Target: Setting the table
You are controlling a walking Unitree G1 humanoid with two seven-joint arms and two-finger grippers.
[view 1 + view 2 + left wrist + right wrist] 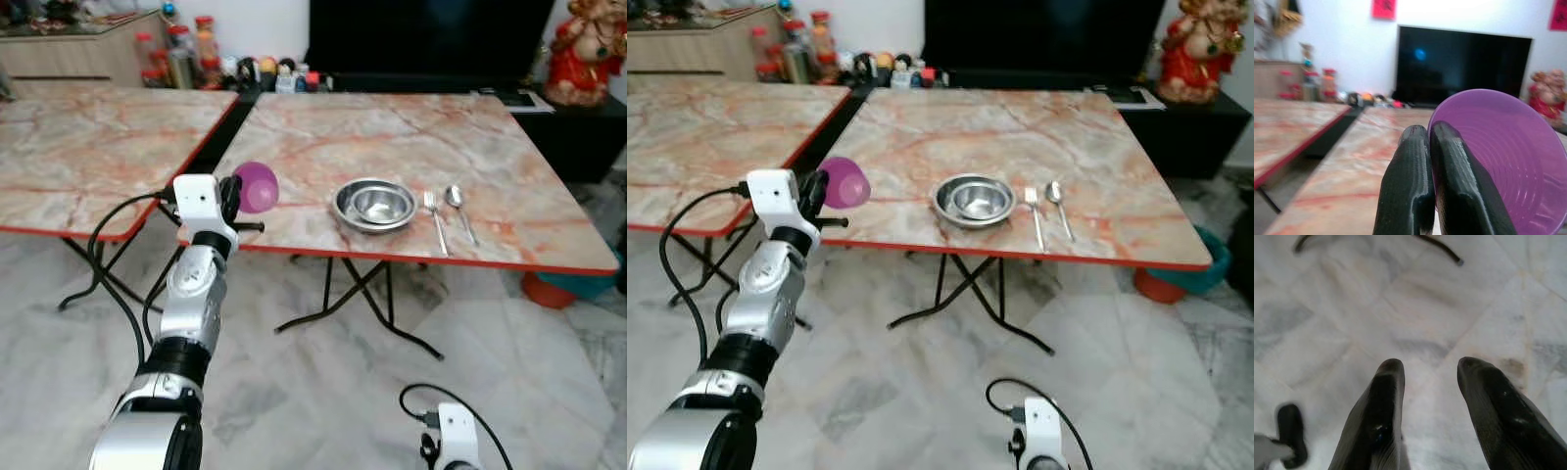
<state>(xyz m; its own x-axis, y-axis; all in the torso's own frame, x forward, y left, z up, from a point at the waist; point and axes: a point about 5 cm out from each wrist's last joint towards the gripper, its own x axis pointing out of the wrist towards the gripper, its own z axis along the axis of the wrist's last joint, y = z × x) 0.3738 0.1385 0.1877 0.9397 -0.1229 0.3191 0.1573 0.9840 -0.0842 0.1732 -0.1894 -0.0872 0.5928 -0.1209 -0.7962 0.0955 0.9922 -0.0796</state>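
Observation:
My left gripper is shut on the rim of a purple plastic cup, held just over the near left corner of the marble table. In the left wrist view the two black fingers pinch the cup wall, with its mouth turned toward the camera. A steel bowl sits near the table's front edge, with a fork and a spoon to its right. My right gripper hangs open low over the floor.
A second marble table stands to the left with a narrow gap between. A dark TV, jars and bottles and a red figurine line the back. A teal and orange bin sits under the table's right corner.

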